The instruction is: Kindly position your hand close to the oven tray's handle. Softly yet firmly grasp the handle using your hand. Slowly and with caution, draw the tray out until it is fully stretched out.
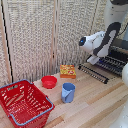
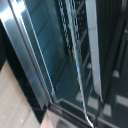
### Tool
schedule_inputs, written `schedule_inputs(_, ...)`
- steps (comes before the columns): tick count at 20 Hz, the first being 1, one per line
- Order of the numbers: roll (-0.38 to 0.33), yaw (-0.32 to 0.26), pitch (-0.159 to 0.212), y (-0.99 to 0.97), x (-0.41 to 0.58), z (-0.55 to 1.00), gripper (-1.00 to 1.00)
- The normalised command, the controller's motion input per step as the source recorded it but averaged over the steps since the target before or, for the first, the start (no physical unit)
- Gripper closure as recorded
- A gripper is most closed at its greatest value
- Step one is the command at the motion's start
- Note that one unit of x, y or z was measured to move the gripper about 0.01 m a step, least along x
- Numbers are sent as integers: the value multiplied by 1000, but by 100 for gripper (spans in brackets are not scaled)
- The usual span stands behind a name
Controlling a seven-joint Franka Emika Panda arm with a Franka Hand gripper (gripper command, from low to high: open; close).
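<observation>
While the arm (image 1: 102, 42) reaches toward the oven (image 1: 119, 52) at right of frame, the tray (image 1: 111, 63) shows partly; jaws open.

Bulky white arm (image 1: 102, 42), black joint sections, round dark blue cap at wrist end; fingertips hidden.
</observation>
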Motion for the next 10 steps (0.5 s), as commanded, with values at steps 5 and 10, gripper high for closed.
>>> schedule_inputs(5, 0, 0, 5, -267, 130, -38, 100)
schedule_inputs(10, 6, 0, -2, -274, 6, 0, 100)
